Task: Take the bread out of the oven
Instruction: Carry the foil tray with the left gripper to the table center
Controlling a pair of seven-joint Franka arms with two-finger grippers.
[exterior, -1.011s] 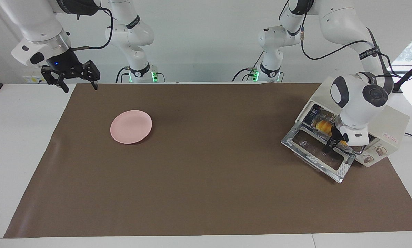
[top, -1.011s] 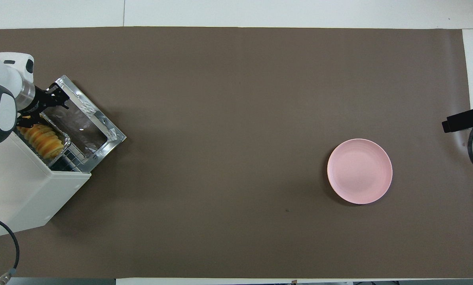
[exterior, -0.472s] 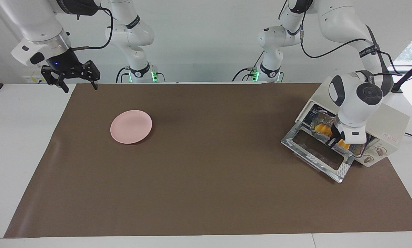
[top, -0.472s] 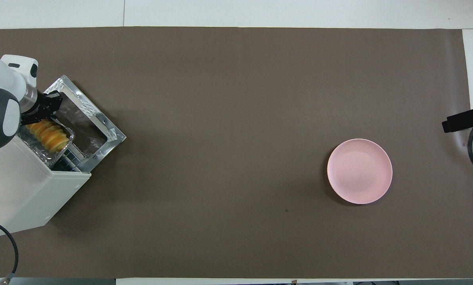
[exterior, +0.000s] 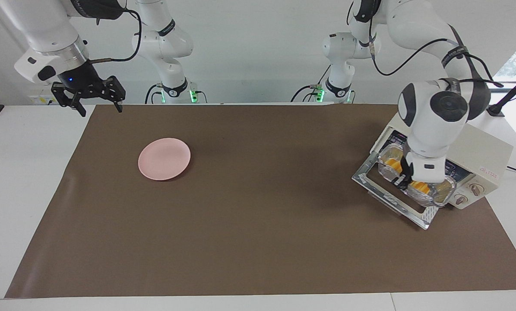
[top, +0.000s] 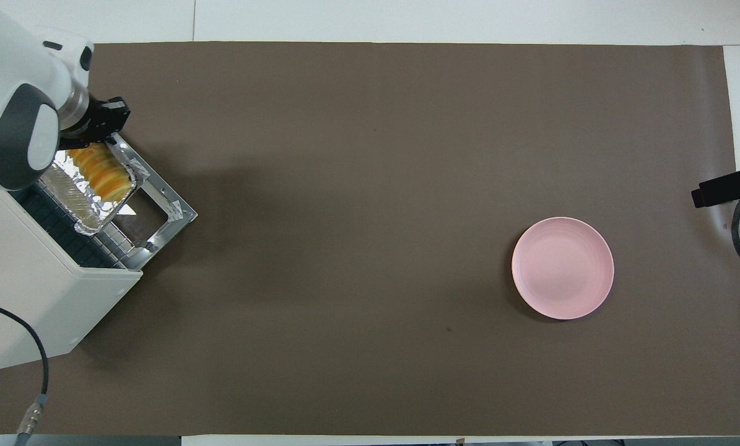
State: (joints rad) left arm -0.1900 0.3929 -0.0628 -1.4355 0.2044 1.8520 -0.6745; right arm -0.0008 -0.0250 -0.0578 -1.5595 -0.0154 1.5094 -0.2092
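The bread (top: 102, 174), a ridged golden-orange loaf, lies in a silver foil tray (top: 80, 208). The tray is out of the oven's (top: 41, 291) mouth and sits over the lowered glass drop door (top: 173, 209), partly raised at the gripper's end as far as the facing view shows. Left gripper (exterior: 403, 178) is pressed together on the foil tray's rim, at the tray's end farthest from the robots in the overhead view; its white wrist hides part of the loaf and the oven opening in the facing view. Dark wire rack (top: 66, 235) shows bare in the oven mouth, just beside the tray. Oven sits at the left arm's end of the table, turned at an angle, two round knobs (exterior: 468, 194) on its front panel. Small red printing on the oven's top corner (exterior: 489, 172), too small to read. Black power cord (top: 32, 359) runs off the oven's back.

Pink plate (top: 562, 267) sits on the brown table cover (top: 370, 186) toward the right arm's end, well apart from the oven, nothing on it. Nothing lies between plate and oven. Right gripper (exterior: 94, 100) hangs with fingers spread over the table's edge at the right arm's end, waiting, holding nothing.
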